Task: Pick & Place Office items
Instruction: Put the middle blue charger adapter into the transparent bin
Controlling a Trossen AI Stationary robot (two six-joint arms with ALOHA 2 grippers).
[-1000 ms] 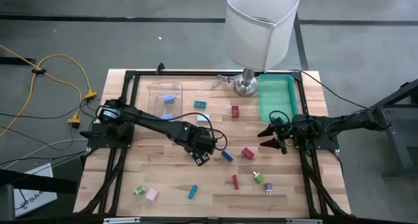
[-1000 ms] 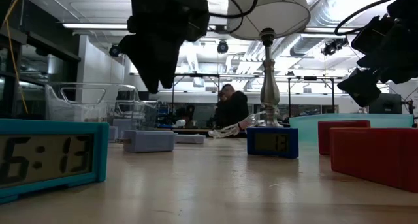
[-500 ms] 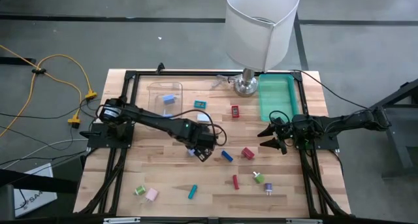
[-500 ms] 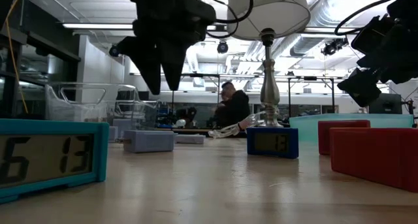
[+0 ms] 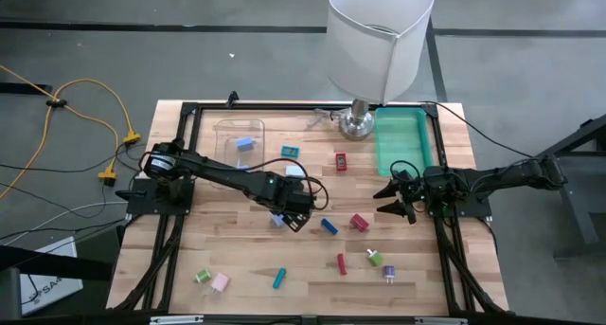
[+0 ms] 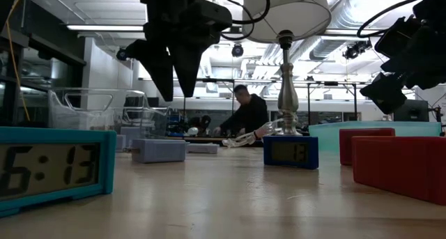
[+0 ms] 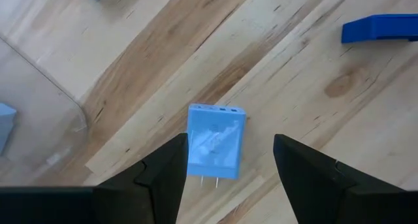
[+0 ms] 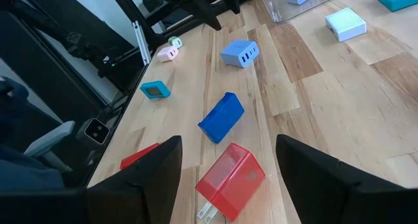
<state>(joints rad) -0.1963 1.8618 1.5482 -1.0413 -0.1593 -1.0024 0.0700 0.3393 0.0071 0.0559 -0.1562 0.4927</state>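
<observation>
A light blue plug block (image 7: 215,142) lies flat on the wooden table, prongs toward the camera. My left gripper (image 7: 230,145) hangs open above it at mid-table (image 5: 290,221), fingers pointing down on either side of it and clear of it (image 6: 175,93). Other office items lie scattered: a dark blue block (image 5: 329,226), a red block (image 5: 359,223), a teal clock (image 5: 290,152), a white block (image 5: 294,172), and green (image 5: 376,259) and pink (image 5: 220,282) bits. My right gripper (image 5: 390,198) waits open at the right edge, above the table.
A clear container (image 5: 240,140) holding a light blue piece stands at the far left. A green tray (image 5: 401,140) sits at the far right, beside a tall lamp (image 5: 377,41). Red (image 5: 342,262) and teal (image 5: 279,279) sticks lie near the front edge.
My left gripper has rolled about its own pointing line while staying over the same spot, so its two fingers now show side by side in the low view. The items on the table have not moved.
</observation>
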